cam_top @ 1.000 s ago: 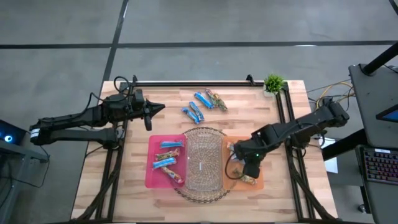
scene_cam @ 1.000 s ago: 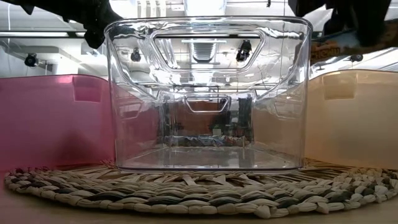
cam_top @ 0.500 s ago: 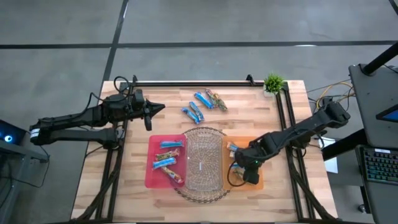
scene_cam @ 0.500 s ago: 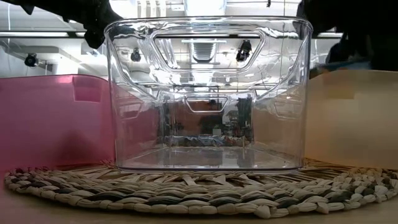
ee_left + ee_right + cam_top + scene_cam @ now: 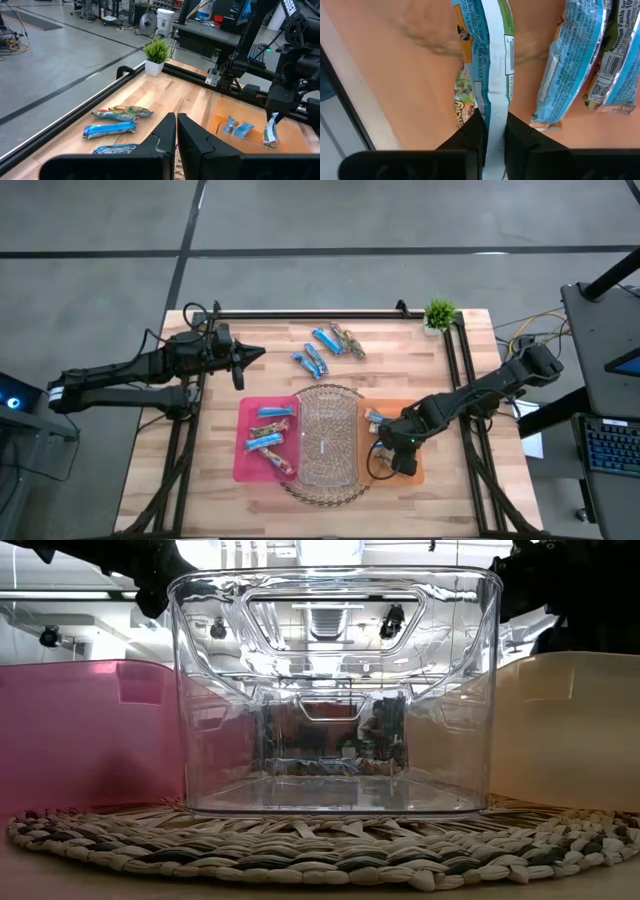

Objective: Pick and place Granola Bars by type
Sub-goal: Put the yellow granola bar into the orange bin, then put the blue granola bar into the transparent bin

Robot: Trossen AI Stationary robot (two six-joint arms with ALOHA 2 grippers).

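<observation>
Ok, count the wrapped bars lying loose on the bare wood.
5, behind the round woven mat: three shiny blue wrapped bars, two brown-green bars rightmost. None seems hidden.

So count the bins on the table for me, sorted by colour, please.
Pink bin: 1
Clear bin: 1
Orange bin: 1
Total: 3
</observation>
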